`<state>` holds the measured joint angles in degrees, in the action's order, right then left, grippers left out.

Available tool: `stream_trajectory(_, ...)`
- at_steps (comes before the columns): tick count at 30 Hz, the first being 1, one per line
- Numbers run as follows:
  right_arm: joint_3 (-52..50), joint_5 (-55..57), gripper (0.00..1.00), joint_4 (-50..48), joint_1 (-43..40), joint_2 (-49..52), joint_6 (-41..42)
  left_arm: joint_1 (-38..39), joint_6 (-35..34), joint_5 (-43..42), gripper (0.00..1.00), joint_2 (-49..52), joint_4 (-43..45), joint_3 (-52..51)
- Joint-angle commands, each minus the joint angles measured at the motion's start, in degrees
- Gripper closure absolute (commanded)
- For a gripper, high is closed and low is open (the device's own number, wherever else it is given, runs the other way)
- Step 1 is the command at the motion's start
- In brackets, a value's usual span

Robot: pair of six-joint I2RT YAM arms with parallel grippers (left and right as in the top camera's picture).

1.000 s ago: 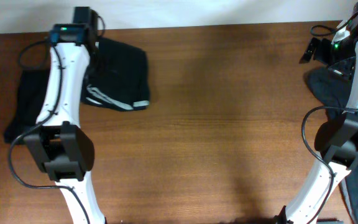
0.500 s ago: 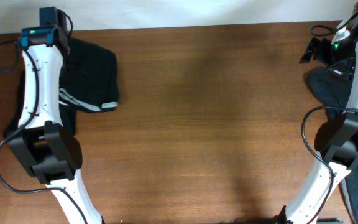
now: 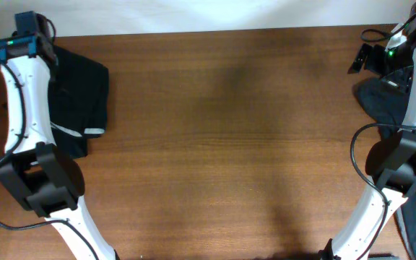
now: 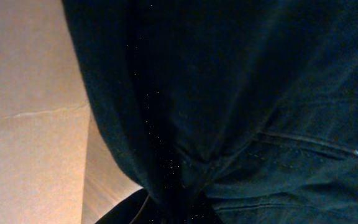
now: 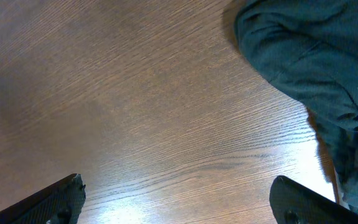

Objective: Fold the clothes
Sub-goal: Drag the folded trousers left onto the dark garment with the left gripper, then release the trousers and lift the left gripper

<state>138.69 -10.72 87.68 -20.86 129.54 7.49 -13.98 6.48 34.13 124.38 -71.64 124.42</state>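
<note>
My left pincer (image 3: pixel 31 36) pinched shut on a bunched fold of the soft black shorts (image 3: pixel 81 87), shorts at the far left corner of the table (image 3: pixel 251 144), my white arm (image 3: pixel 20 108) lying across them, my right pincer (image 5: pixel 182 208) wide apart and empty over smooth grained brown wood, crumpled dark cloth (image 5: pixel 309 68) just beside it.

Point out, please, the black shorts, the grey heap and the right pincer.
black shorts (image 3: pixel 82 88), overhead view, cloth middle
grey heap (image 5: pixel 309 56), right wrist view, upper fold
right pincer (image 5: pixel 176 182), right wrist view, between fingertips
</note>
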Motion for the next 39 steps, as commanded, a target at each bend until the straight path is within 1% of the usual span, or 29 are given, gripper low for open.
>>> stream_trajectory(1, 0.1, 0.5, 0.01, 0.1, -0.2, 0.2, 0.1, -3.1, 0.5, 1.3, 1.00, -2.3, 0.5, 1.4)
stream_trajectory(4, 0.1, 0.5, 0.01, 0.1, -0.2, 0.2, 0.1, -5.1, 0.5, -5.7, 0.99, -2.3, 0.9, 1.4)
stream_trajectory(6, 0.1, 0.5, 0.01, 0.1, -0.2, 0.2, 0.1, -6.4, 0.5, -9.6, 0.96, -2.3, 1.1, 1.4)
stream_trajectory(9, 0.1, 0.5, 0.01, 0.1, -0.2, 0.2, 0.1, -8.1, 0.5, -12.0, 0.94, -2.3, 1.4, 1.4)
stream_trajectory(10, 0.1, 0.5, 0.01, 0.1, -0.2, 0.2, 0.1, -8.6, 0.5, -11.9, 0.89, -2.3, 1.4, 1.4)
stream_trajectory(11, 0.1, 0.5, 0.01, 0.1, -0.2, 0.2, 0.1, -9.2, 0.5, -11.9, 0.82, -2.3, 1.4, 1.4)
stream_trajectory(13, 0.1, 0.5, 0.01, 0.1, -0.2, 0.2, 0.1, -10.2, 0.5, -12.0, 0.63, -2.3, 1.4, 1.4)
stream_trajectory(14, 0.1, 0.5, 0.01, 0.1, -0.2, 0.2, 0.1, -10.7, 0.4, -12.1, 0.48, -2.3, 1.6, 1.4)
stream_trajectory(15, 0.1, 0.5, 0.01, 0.1, -0.2, 0.2, 0.1, -11.3, 0.2, -12.3, 0.25, -2.3, 1.6, 1.4)
stream_trajectory(16, 0.1, 0.5, 0.01, 0.1, -0.2, 0.2, 0.1, -11.8, -0.7, -12.3, 0.13, -2.3, 1.7, 1.4)
stream_trajectory(17, 0.1, 0.5, 0.01, 0.1, -0.2, 0.2, 0.1, -12.4, -2.2, -12.4, 0.03, -2.3, 1.8, 1.4)
stream_trajectory(18, 0.1, 0.5, 0.01, 0.1, -0.2, 0.2, 0.1, -12.9, -4.0, -12.9, 0.01, -2.3, 1.8, 1.4)
stream_trajectory(19, 0.1, 0.5, 0.01, 0.1, -0.2, 0.2, 0.1, -13.3, -5.1, -14.7, 0.01, -2.3, 1.8, 1.4)
stream_trajectory(21, 0.1, 0.5, 0.01, 0.1, -0.2, 0.2, 0.1, -14.1, -5.2, -23.5, 0.02, -2.3, 1.8, 1.4)
stream_trajectory(22, 0.1, 0.5, 0.01, 0.1, -0.2, 0.2, 0.1, -14.3, -5.2, -27.9, 0.04, -2.3, 1.9, 1.4)
stream_trajectory(23, 0.1, 0.5, 0.01, 0.1, -0.2, 0.2, 0.1, -14.5, -5.2, -32.8, 0.16, -2.3, 1.9, 1.4)
stream_trajectory(24, 0.1, 0.5, 0.01, 0.1, -0.2, 0.2, 0.1, -14.6, -5.2, -36.9, 0.32, -2.3, 1.9, 1.4)
stream_trajectory(25, 0.1, 0.5, 0.01, 0.1, -0.2, 0.2, 0.1, -14.6, -5.2, -39.6, 0.54, -2.3, 1.8, 1.4)
stream_trajectory(26, 0.1, 0.5, 0.01, 0.1, -0.2, 0.2, 0.1, -14.6, -5.2, -41.9, 0.72, -2.3, 1.8, 1.4)
stream_trajectory(27, 0.1, 0.5, 0.01, 0.1, -0.2, 0.2, 0.1, -14.6, -5.2, -43.5, 0.87, -2.3, 1.6, 1.4)
stream_trajectory(28, 0.1, 0.5, 0.01, 0.1, -0.2, 0.2, 0.1, -14.5, -5.2, -44.6, 0.97, -2.3, 1.5, 1.2)
stream_trajectory(29, 0.1, 0.5, 0.01, 0.1, -0.2, 0.2, 0.1, -14.5, -5.2, -46.0, 0.99, -2.3, 1.0, 1.2)
stream_trajectory(32, 0.1, 0.5, 0.01, 0.1, -0.2, 0.2, 0.1, -14.1, -5.2, -48.8, 0.99, -2.3, -1.1, 0.6)
stream_trajectory(34, 0.1, 0.5, 0.01, 0.1, -0.2, 0.2, 0.1, -13.9, -5.2, -49.0, 1.00, -2.3, -1.5, -0.7)
stream_trajectory(39, 0.1, 0.5, 0.01, 0.1, -0.2, 0.2, 0.1, -13.5, -5.6, -50.0, 0.99, -2.3, 2.7, -7.0)
